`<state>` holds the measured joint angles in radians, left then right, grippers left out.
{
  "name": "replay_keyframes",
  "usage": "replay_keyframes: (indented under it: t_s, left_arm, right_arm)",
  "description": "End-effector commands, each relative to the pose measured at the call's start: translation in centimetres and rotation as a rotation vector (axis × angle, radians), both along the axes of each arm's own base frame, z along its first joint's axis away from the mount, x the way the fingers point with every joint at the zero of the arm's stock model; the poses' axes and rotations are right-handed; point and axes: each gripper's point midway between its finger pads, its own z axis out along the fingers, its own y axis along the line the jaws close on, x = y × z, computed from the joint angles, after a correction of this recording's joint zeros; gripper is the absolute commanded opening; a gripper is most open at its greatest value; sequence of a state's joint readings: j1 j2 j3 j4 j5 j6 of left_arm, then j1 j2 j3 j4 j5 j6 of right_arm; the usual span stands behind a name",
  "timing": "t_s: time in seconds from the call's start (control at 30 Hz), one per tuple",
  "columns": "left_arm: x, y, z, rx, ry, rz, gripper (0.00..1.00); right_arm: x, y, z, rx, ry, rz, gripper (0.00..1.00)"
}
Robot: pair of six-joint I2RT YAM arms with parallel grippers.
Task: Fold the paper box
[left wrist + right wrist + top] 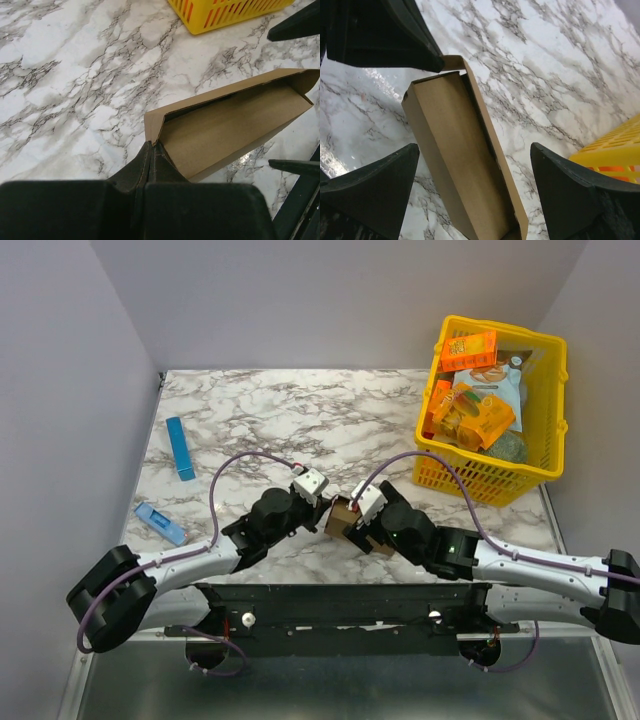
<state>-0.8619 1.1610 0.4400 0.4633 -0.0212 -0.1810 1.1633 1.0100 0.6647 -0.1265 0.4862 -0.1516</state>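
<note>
The paper box (341, 518) is a plain brown carton, partly folded, with a long side flap standing open, low over the marble table (300, 410) between both arms. My left gripper (150, 146) is shut on the corner flap at one end of the paper box (235, 127). The right gripper (474, 148) is open, its fingers (375, 187) straddling the long body of the paper box (455, 155) without touching it. In the right wrist view the left gripper (385, 35) shows at the top left, pinching the far end flap.
A yellow basket (495, 478) holding orange snack boxes stands at the back right, and its wall also shows in the wrist views (225, 15) (615, 155). A slim blue bar (180, 447) and a light-blue packet (160, 523) lie at the left.
</note>
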Motion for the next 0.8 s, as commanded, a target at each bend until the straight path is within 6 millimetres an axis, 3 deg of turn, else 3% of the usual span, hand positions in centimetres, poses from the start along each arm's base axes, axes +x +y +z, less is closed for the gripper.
replay_keyframes:
  t_s: [0.0, 0.13, 0.27, 0.4, 0.77]
  left_arm:
    - [-0.2, -0.6, 0.1, -0.019, -0.032, -0.055, 0.00]
    - [0.1, -0.7, -0.3, 0.000, -0.038, -0.061, 0.00]
    - [0.3, -0.8, -0.5, 0.007, -0.039, -0.064, 0.00]
    - [0.5, -0.7, -0.7, 0.014, -0.038, -0.058, 0.00]
    - [0.2, -0.9, -0.5, 0.011, -0.053, -0.090, 0.00]
  right_arm:
    - [-0.5, 1.2, -1.5, -0.020, 0.033, 0.087, 1.00]
    - [0.9, -0.1, -1.9, -0.060, 0.010, -0.003, 0.95]
    - [1.7, -1.0, -2.4, -0.106, -0.010, -0.057, 0.76]
    - [2.0, -1.8, -3.0, -0.152, -0.023, -0.088, 0.68]
    - [2.9, -4.0, -4.7, -0.236, -0.011, -0.126, 0.55]
